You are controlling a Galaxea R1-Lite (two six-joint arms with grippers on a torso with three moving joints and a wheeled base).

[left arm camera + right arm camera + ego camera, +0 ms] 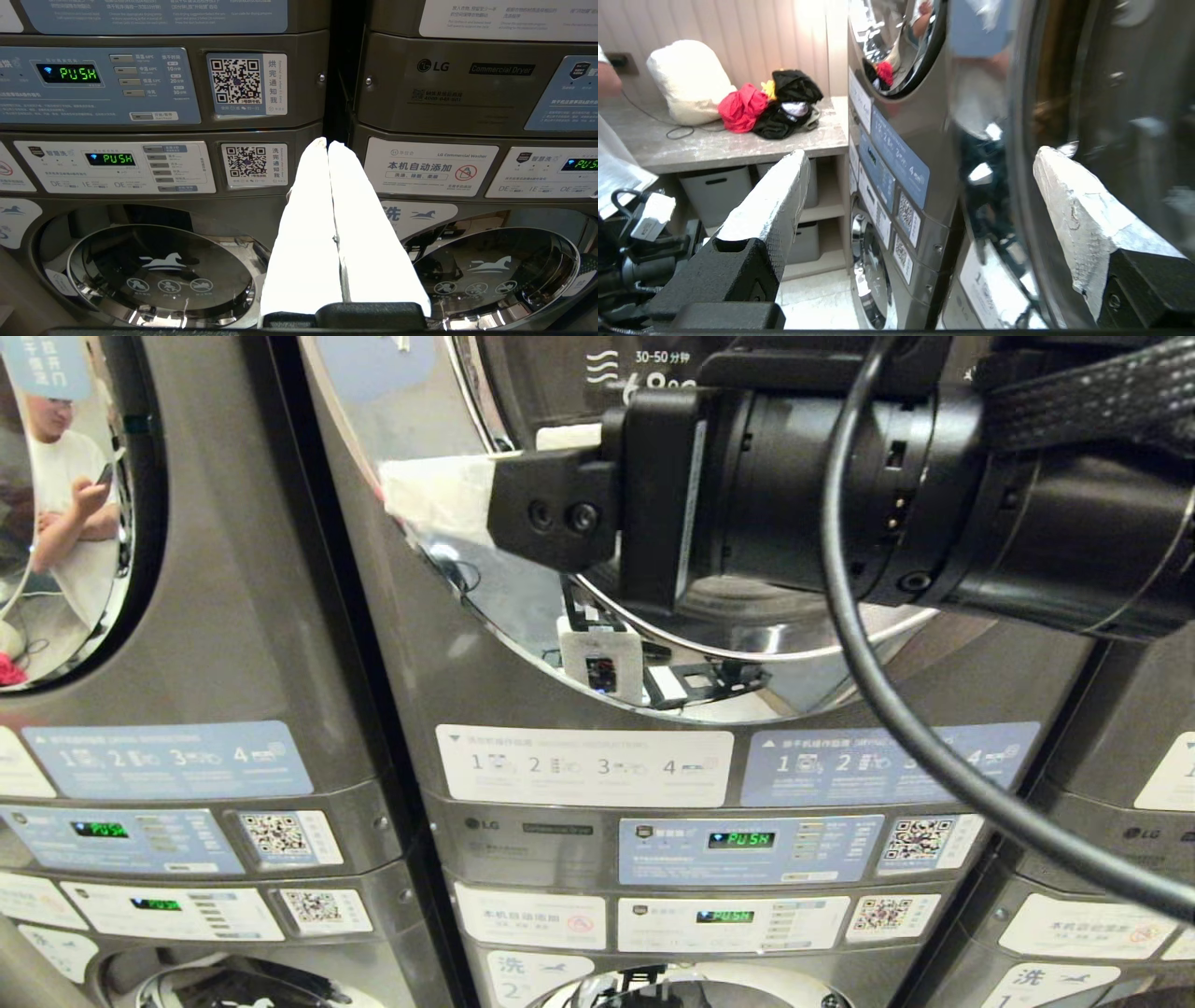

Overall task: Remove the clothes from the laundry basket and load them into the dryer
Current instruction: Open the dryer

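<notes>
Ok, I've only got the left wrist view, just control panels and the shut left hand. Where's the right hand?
Observer: The right hand is raised against the upper dryer door, fingers spread wide, holding nothing.
Operator: Any clothes in sight?
Observer: Yes, red and black clothes are piled on a counter beside the machines, next to a white bag.
Operator: Anyone around?
Observer: A person in a white shirt shows reflected in the neighbouring door.

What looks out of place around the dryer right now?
The clothes lie heaped loose on the side counter, beside a white bag, not in a basket. The right gripper, jaws wide and empty, is up against the closed dryer door.
</notes>
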